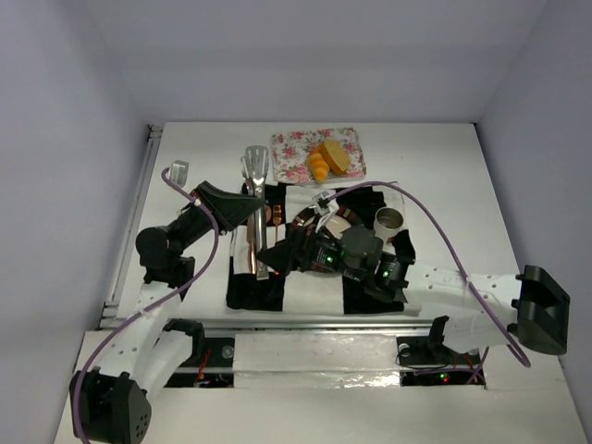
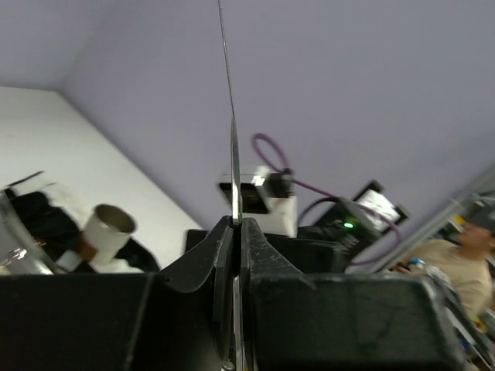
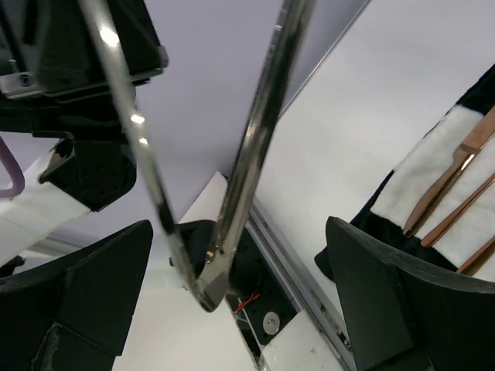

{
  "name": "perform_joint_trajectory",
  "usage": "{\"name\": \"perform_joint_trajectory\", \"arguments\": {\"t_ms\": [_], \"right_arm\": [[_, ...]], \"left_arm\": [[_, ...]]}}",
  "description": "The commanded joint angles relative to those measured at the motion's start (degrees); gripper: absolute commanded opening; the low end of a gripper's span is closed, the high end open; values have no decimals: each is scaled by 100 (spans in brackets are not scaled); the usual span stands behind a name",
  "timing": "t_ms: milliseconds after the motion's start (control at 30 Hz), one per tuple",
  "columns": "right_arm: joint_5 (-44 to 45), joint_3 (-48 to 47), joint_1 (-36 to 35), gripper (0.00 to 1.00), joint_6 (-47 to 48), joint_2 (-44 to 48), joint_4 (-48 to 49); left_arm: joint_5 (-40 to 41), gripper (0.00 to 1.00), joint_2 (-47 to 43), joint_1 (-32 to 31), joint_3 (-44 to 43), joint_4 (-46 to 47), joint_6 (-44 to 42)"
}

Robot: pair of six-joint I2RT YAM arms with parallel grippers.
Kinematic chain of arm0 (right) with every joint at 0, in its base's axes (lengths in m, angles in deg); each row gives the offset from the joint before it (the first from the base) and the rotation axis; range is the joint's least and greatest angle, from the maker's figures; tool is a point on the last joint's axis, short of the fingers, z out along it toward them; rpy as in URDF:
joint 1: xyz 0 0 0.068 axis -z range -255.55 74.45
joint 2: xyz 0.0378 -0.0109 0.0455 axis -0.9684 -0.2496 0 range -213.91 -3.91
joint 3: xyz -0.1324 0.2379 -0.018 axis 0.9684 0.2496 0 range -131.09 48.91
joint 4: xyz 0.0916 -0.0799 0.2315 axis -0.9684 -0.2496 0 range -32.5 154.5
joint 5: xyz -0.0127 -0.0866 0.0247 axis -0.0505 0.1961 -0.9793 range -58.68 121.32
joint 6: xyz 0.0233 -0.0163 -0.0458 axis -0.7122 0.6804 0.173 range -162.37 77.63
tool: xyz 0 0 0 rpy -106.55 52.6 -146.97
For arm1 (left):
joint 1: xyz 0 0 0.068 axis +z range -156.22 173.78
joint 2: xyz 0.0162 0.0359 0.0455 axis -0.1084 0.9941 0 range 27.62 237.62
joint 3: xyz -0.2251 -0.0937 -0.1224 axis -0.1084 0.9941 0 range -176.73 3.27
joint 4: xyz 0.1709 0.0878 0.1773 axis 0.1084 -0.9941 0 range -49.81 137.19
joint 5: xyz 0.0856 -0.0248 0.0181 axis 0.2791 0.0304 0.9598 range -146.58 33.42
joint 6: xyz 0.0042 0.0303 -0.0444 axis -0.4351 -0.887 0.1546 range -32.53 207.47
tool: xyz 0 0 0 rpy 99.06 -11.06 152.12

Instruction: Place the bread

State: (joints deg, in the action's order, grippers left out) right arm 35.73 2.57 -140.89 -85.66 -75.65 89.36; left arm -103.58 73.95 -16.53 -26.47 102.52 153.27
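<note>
left claw point(image 2: 234, 232) clamped shut on tongs point(image 1: 256, 199) | right claw point(image 3: 240, 267) spread wide astride tongs' hinge end, nothing gripped | bread slice point(image 1: 337, 157) and croissant point(image 1: 318, 167) seen touching on floral tray point(image 1: 287, 146), beyond tongs | risk: tongs could be twisted or dropped, being pinched thinly by one claw

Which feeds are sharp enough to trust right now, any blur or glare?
Top external: evenly lit and sharp; bread slice and croissant read clearly on the floral tray. Left wrist: soft throughout, the cup smeared, the left gripper out of focus up close. Right wrist: bright glints on the metal tongs, its fingers dark and soft.
</note>
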Motion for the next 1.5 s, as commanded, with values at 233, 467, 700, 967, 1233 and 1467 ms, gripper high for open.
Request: {"name": "perform_joint_trajectory", "arguments": {"t_ms": [233,467,700,967,1233,1467], "right_arm": [[-827,-147,-5,98,-214,-524,1756],[-1056,38,-5,82,-882,-972,2874],[-951,196,-5,70,-1164,-1008,3077],[-915,380,-5,64,-1261,-973,2972],[-275,285,-5,50,-1147,-473,1649],[-36,47,48,47,-945,-129,670]], "left_arm": [[-301,0,-1,-445,582,3255,1646],[-257,0,26,-551,794,3818,1910],[-125,0,-71,-551,899,3837,1805],[60,0,-89,-551,917,3994,1725],[-177,28,-220,-551,812,3380,1480],[-353,75,-405,-551,689,2642,1067]]}}
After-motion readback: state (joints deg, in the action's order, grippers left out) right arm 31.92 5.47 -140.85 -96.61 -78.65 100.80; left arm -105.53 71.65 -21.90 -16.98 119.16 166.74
